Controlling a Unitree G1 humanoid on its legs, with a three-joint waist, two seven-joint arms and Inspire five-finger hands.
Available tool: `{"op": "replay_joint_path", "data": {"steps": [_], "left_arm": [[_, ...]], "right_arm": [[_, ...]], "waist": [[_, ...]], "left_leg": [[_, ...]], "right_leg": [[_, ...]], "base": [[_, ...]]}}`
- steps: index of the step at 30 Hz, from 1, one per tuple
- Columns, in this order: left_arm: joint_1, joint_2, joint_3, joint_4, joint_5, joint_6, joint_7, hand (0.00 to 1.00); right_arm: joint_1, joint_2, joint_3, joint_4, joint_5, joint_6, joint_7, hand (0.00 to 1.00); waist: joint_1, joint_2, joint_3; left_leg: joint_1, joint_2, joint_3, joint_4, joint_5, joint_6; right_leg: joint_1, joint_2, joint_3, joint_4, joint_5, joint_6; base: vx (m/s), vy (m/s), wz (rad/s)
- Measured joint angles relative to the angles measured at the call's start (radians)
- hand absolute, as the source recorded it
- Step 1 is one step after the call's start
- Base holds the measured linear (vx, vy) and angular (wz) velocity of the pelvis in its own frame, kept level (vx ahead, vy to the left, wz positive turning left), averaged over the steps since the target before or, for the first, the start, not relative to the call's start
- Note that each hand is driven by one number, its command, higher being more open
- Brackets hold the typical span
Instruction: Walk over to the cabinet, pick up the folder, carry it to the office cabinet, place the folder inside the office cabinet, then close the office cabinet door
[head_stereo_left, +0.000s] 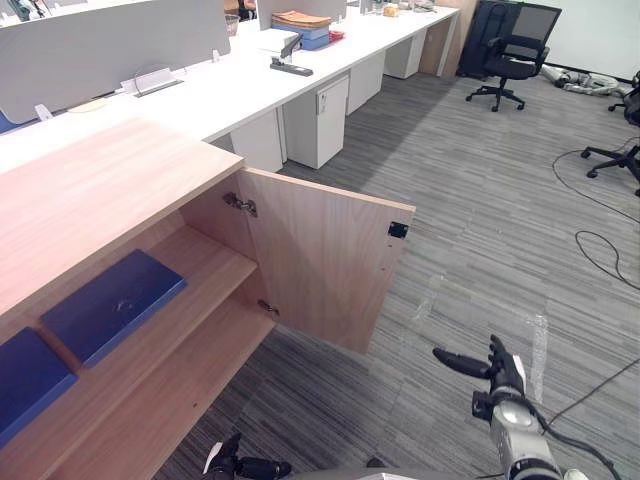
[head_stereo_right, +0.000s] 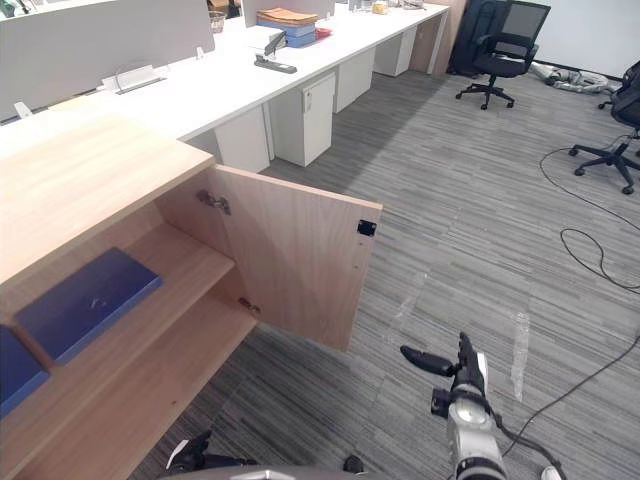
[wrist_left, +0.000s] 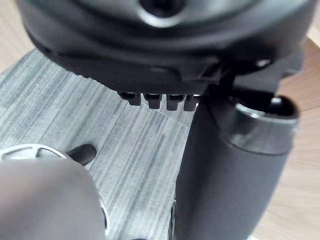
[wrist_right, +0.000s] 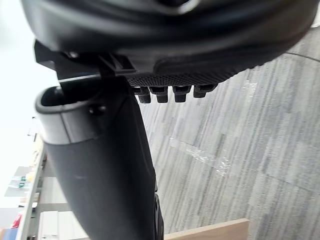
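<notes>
Two folders (head_stereo_left: 112, 303) lie flat on the upper shelf (head_stereo_left: 215, 262) of the cabinet (head_stereo_left: 100, 190), door (head_stereo_left: 325, 255) wide open. Right robot hand (head_stereo_left: 497, 375) hangs over the carpet (head_stereo_left: 450, 200), spread, empty, well apart from the door. Left robot hand (head_stereo_left: 250, 467) is low by the cabinet, spread, empty.

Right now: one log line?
two flat blue folders on wooden cabinet shelf | cabinet door open | left hand open, empty | right hand open, empty

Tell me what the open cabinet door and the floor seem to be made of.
Cabinet door: light wood-look board, likely laminate, matte; even printed-looking grain, square-cut edge. Floor: grey carpet, probably tiles; fine striped weave, no shine.
</notes>
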Motion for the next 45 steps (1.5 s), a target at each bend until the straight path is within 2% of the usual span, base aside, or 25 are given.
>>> {"op": "replay_joint_path", "data": {"steps": [5,11,15,21,29,32,41,45], "left_arm": [[0.028,0.005,0.017,0.001,-0.001,0.003,0.003,1.0],[0.037,0.004,0.017,0.003,-0.008,0.001,0.008,1.0],[0.035,0.004,0.016,0.003,-0.024,0.0,0.019,1.0],[0.024,-0.001,0.014,0.001,-0.043,-0.006,0.02,1.0],[0.016,0.0,0.005,-0.002,-0.051,-0.013,0.02,1.0],[0.017,0.001,-0.001,-0.002,-0.052,-0.023,0.02,1.0],[0.011,0.009,-0.032,-0.009,-0.052,-0.033,0.019,1.0],[0.001,0.019,-0.072,-0.01,-0.051,-0.036,0.018,1.0]], "right_arm": [[-0.143,-0.068,0.005,0.099,0.089,-0.003,-0.018,1.0],[-0.342,-0.13,0.081,0.243,0.207,-0.009,-0.026,1.0],[-0.447,-0.137,0.127,0.295,0.241,-0.01,-0.015,1.0],[-0.57,-0.137,0.177,0.349,0.278,-0.01,0.009,1.0],[-0.65,-0.133,0.273,0.359,0.315,-0.013,0.05,1.0],[-0.668,-0.134,0.274,0.372,0.316,-0.014,0.045,1.0],[-0.685,-0.148,0.36,0.378,0.271,-0.021,0.058,1.0],[-0.685,-0.165,0.459,0.381,0.222,-0.02,0.066,1.0]], "waist": [[0.021,0.002,0.0],[0.041,0.007,0.008],[0.045,0.008,0.028],[0.072,0.011,0.05],[0.086,0.008,0.057],[0.09,0.005,0.062],[0.08,0.007,0.087],[0.075,0.009,0.096]], "left_leg": [[0.004,-0.002,-0.019,-0.015,0.016,0.0],[-0.012,-0.013,-0.062,-0.016,0.026,0.002],[-0.011,-0.017,-0.102,-0.029,0.038,0.003],[-0.022,-0.018,-0.135,-0.032,0.049,0.004],[-0.043,-0.025,-0.175,-0.032,0.059,0.01],[-0.045,-0.03,-0.179,-0.033,0.061,0.013],[-0.046,-0.03,-0.183,-0.032,0.064,0.013],[-0.048,-0.029,-0.184,-0.032,0.064,0.013]], "right_leg": [[0.019,0.001,-0.016,-0.026,0.017,-0.004],[0.022,-0.01,-0.037,-0.042,0.034,-0.006],[0.031,-0.012,-0.062,-0.042,0.034,-0.007],[0.035,-0.015,-0.089,-0.042,0.035,-0.008],[0.037,-0.026,-0.12,-0.042,0.035,-0.008],[0.037,-0.031,-0.124,-0.042,0.037,-0.008],[0.038,-0.03,-0.123,-0.042,0.039,-0.01],[0.037,-0.029,-0.123,-0.042,0.039,-0.01]], "base": [[-0.06,-0.024,0.1],[-0.07,-0.006,0.11],[-0.08,-0.01,0.19],[-0.05,-0.001,0.12],[-0.04,0.014,0.13],[-0.05,0.025,0.06],[-0.05,0.016,-0.01],[-0.03,0.01,-0.01]]}}
